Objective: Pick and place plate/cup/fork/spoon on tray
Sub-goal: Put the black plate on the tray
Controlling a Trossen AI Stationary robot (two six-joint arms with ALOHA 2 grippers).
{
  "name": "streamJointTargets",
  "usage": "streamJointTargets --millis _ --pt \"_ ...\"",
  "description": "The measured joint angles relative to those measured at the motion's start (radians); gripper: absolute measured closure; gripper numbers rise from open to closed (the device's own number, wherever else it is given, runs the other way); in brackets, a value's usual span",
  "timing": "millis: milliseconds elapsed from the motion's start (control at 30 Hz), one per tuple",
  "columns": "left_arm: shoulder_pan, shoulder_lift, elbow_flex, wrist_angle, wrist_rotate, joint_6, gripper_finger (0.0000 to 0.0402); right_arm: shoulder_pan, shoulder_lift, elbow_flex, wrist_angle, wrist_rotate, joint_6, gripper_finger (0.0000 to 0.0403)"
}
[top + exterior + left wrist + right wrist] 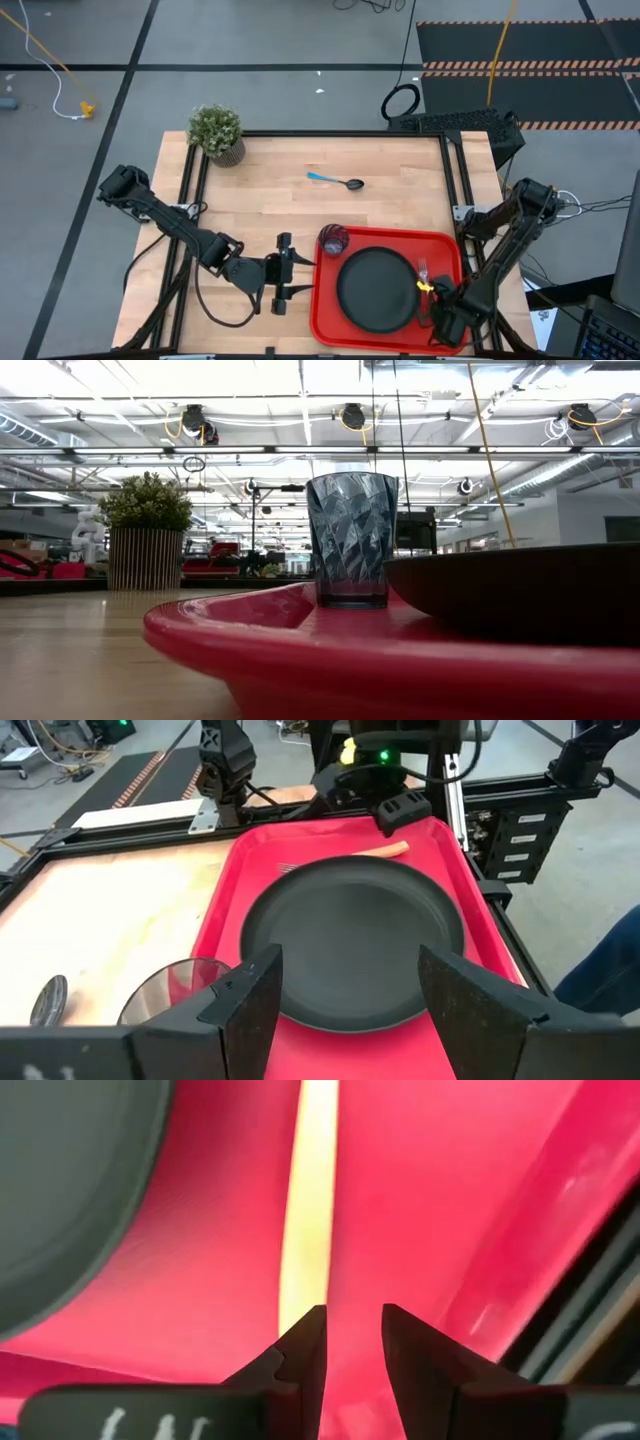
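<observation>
The red tray (pixel 325 310) lies at the table's near right. The black plate (pixel 375 288) lies on it, and the glass cup (pixel 333 240) stands upright in its far left corner. The yellow-handled fork (pixel 424 275) lies on the tray to the right of the plate. My right gripper (pixel 354 1325) hovers low over the near end of the fork's handle (pixel 308 1210), its fingers a narrow gap apart with only red tray between them. The blue-handled spoon (pixel 337 181) lies on the bare table beyond the tray. My left gripper (pixel 350 990) is open and empty just left of the tray. My right gripper comes from above, pointing down, its fingers along the fork. One fingertip (pixel 305 1335) stands over the near end of the yellow handle (pixel 300 1295), which lies flat on the tray. I cannot tell whether that finger touches it.
A potted plant (pixel 217 132) stands at the table's far left corner. Bare wood lies to the left of and beyond the tray. The cup (pixel 351 538) stands close to the plate's rim (pixel 520 590) and the tray's raised edge (pixel 300 650).
</observation>
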Motion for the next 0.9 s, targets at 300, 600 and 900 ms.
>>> streamJointTargets --millis 300,600,900 --pt "0.000 0.000 0.000 0.001 0.000 -0.018 0.0165 0.029 0.069 0.000 0.057 -0.003 -0.011 0.0314" --pt "-0.007 0.000 0.000 0.001 0.000 -0.037 0.0165 0.029 0.070 0.000 0.084 0.000 -0.011 0.0314" --pt "-0.025 0.000 0.000 -0.002 0.000 -0.058 0.0165 0.028 0.070 0.000 0.104 0.003 -0.011 0.0314"
